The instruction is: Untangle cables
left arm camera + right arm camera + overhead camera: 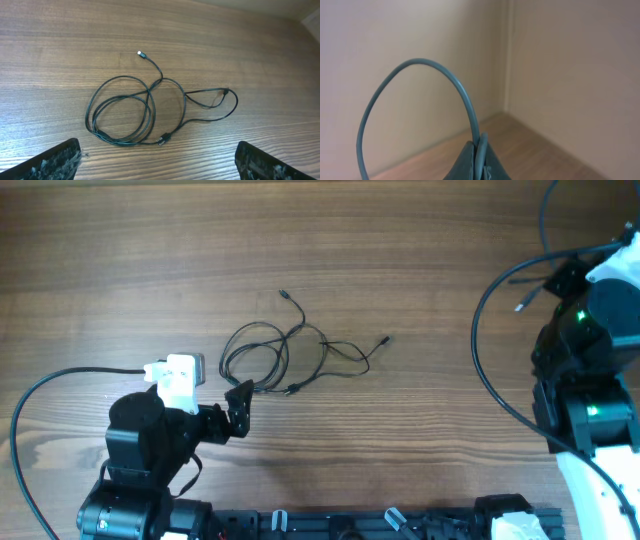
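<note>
Cables (151, 90): thin, light, limp, likely slippery. Loose crossed loops on the surface (420, 260). Best taken at an outer loop. Left claw (159, 162) released, near them. Right claw (477, 157) clenched on a cable, well apart.

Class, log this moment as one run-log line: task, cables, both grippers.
task: untangle cables | cables: tangled loose loops on table, one held | left gripper: open, near loops | right gripper: shut on a cable
</note>
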Robot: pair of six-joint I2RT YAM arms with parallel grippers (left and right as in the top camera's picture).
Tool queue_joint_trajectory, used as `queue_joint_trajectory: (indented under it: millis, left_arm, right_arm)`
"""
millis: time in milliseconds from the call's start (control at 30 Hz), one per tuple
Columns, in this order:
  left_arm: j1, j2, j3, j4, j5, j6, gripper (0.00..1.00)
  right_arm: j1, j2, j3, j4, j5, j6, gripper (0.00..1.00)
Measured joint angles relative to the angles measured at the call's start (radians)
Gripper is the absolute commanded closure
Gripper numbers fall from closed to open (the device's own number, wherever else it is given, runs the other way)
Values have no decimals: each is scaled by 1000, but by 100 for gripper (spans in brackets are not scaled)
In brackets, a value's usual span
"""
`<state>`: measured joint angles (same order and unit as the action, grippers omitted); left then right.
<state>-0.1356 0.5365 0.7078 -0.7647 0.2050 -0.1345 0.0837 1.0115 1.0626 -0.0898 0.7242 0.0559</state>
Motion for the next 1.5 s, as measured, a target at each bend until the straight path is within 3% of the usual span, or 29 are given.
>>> queue_joint_trajectory:
  millis: [167, 300, 433, 667, 867, 1033, 1067, 1100, 1133, 1267, 1500]
  left_arm:
    - [0, 0, 0, -11, 0, 2, 0]
    - [0, 1, 0, -14, -3, 3, 0]
    - [-1, 1, 0, -18, -7, 3, 0]
    - [-1, 1, 0, -18, -7, 3, 0]
    - [-1, 1, 0, -18, -7, 3, 0]
    - [-1, 1, 0, -18, -7, 3, 0]
    - [-1, 1, 0, -16, -7, 3, 0]
    - [-1, 1, 0, -17, -7, 3, 0]
    - [-1, 1, 0, -17, -7, 3, 0]
    - [-1, 1, 0, -17, -7, 3, 0]
    - [-1, 1, 0, -17, -7, 3, 0]
  right_arm:
    - [-108, 102, -3, 264, 52, -207, 96]
    - [-304, 254, -3, 542, 58, -445, 95]
    - [-478, 441, 0, 565, -41, -588, 95]
    - [-682, 796, -1, 539, -100, -622, 96]
    - [-795, 864, -2, 535, -146, -492, 95]
    - [-949, 864, -1, 415, -242, -283, 64]
    - [-969, 864, -1, 390, -279, -249, 51]
    - [-991, 864, -2, 366, -336, -211, 6]
    - [-1012, 864, -2, 345, -425, -165, 0]
    - [-1000, 864, -2, 336, -691, -89, 0]
    - [-867, 864, -2, 185, -821, -59, 0]
